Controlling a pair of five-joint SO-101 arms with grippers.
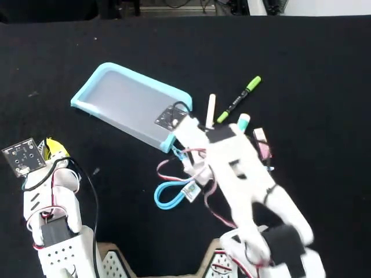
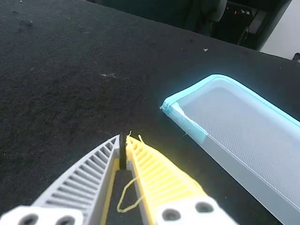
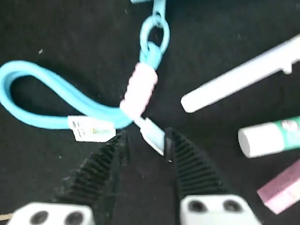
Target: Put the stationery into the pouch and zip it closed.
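A black cloth surface (image 1: 324,63) fills the high view. The pouch (image 1: 130,104), grey mesh edged in light blue, lies left of centre in the upper half. Its long axis slants from the upper left down to the lower right, and the strap end points at the frame's middle.

The white right arm (image 1: 243,174) rises from the lower right of the frame and reaches that lower-right end of the pouch. The left arm (image 1: 55,220) stands in the lower left corner, with the left gripper (image 1: 51,149) well apart from the pouch's upper-left corner. In the left wrist view the left gripper (image 2: 125,140) has its grey and yellow fingers (image 2: 154,173) pressed together on nothing, and the pouch corner (image 2: 187,117) lies near them.

A blue strap (image 1: 171,194) loops below the pouch, at lower centre. The green marker (image 1: 239,98) and the white pen (image 1: 210,110) lie right of centre, both pointing up the frame, the marker leaning right. The glue stick (image 1: 243,121) and the pink eraser (image 1: 262,142) sit just beside the arm.

In the right wrist view the right gripper (image 3: 146,136) has its black fingers (image 3: 187,164) spread. The pink pull cord (image 3: 139,89) hangs from a blue ring (image 3: 157,37), and its long axis runs toward the gap. Its white tab (image 3: 152,133) lies between the fingertips, close to one finger. I cannot tell whether they touch.
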